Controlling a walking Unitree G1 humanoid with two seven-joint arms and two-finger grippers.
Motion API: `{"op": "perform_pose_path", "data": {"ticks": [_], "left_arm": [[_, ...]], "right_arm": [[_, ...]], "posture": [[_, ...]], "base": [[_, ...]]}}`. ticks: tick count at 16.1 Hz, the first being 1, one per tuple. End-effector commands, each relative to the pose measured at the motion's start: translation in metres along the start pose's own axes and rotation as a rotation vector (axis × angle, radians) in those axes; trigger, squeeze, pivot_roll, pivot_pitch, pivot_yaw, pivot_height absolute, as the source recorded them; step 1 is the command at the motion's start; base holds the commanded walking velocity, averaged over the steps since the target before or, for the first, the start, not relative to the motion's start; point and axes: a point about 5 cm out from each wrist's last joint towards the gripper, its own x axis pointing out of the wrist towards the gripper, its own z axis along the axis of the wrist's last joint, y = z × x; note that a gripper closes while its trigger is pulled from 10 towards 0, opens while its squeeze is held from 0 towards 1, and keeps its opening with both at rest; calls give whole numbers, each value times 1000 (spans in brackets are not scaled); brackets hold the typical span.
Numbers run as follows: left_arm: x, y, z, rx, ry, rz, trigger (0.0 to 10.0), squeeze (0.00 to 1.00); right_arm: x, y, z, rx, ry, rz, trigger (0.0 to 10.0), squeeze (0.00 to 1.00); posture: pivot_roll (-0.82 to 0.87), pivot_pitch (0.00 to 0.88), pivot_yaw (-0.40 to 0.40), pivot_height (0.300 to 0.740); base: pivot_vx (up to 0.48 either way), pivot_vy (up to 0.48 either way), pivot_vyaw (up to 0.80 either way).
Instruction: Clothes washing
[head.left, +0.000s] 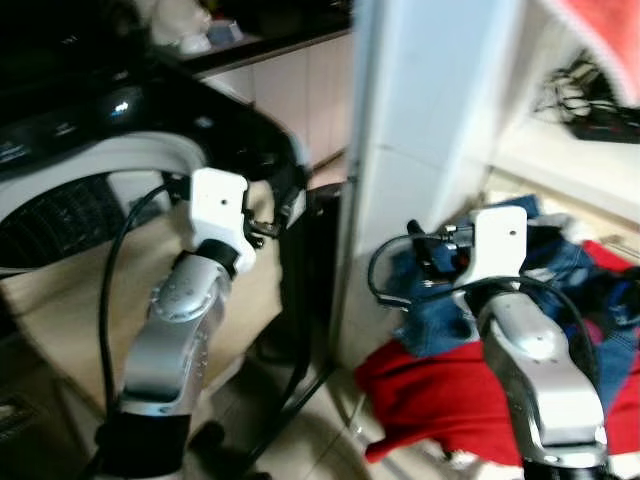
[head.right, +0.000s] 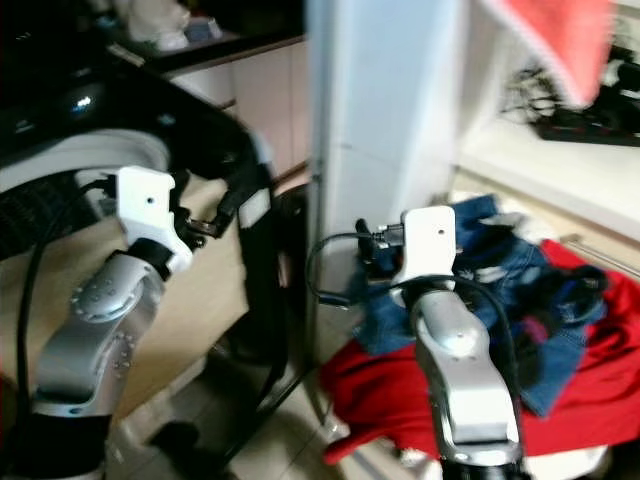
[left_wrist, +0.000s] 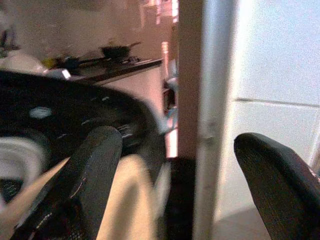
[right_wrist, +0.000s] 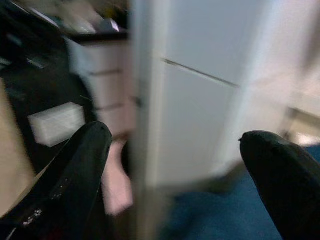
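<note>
the step in hand looks like reaching for the laundry, and doing it well probably means bringing the right gripper (right_wrist: 175, 165) down onto the top of the heap and closing on one loose fold rather than a tangle, so that a single garment comes away clean. the clothes pile (head.left: 520, 330) lies low on the robot's right, past the white pillar (head.left: 420, 150) — blue denim (head.left: 440, 310) bunched on top and toward the pillar, a red garment (head.left: 440, 400) spread beneath and in front of it, with darker bits mixed in further right. everything there is crumpled and overlapping, so edges are hard to pick out. the right gripper hangs above the denim with its two black fingers (right_wrist: 75, 170) spread wide and nothing between them. the left gripper (left_wrist: 175, 170) is likewise spread and empty, held up near the dark washing machine (head.left: 130, 110), whose pale rim (head.left: 150, 150) curves just behind it; a beige cloth or bag (head.left: 60, 310) drapes below the drum. the pictures are blurred, so finer detail can't be told. more red fabric (head.left: 610, 40) hangs at the upper right, above a white shelf (head.left: 570, 160).
</note>
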Motion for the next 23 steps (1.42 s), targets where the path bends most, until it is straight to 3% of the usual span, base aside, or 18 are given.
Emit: {"op": "perform_pose_path", "data": {"ticks": [1, 4, 9, 10, 14, 19, 21, 23], "left_arm": [[2, -2, 3, -2, -7, -4, 10000, 0], [4, -7, 12, 39, -45, 2, 10000, 0], [5, -13, 8, 17, -30, -4, 10000, 0], [6, -12, 7, -25, -19, 8, 10000, 0], [7, -10, 9, 1, -35, -2, 10000, 0], [6, -4, 9, -17, -45, 48, 10000, 0], [5, -1, 8, -14, -40, 58, 10000, 0], [4, 1, 9, -6, -42, 70, 10000, 0]], "right_arm": [[-1, -8, 11, 3, -53, -29, 10000, 0], [0, -9, 18, 0, -91, -29, 10000, 0], [0, -9, 18, -8, -89, -26, 10000, 0], [1, -9, 16, -25, -69, -22, 10000, 0], [1, -10, 11, -40, -38, -38, 10000, 0], [2, -14, 12, -51, -31, -51, 10000, 0], [3, -11, 12, -50, -34, -24, 10000, 0], [4, 0, 9, -126, -13, 64, 10000, 0]], "posture": [[-49, 0, 21, 740], [-49, 0, 21, 740], [-54, 0, 23, 740], [-54, 0, 21, 740], [-56, 0, 22, 740], [-54, 0, 20, 740], [-51, 0, 17, 740], [-44, 0, 11, 740]], "base": [[0, 480, 0], [0, -160, 0], [0, -480, 0], [0, 0, 0], [0, 0, 0], [324, 0, -308], [360, 0, 0], [360, 0, 800]]}}
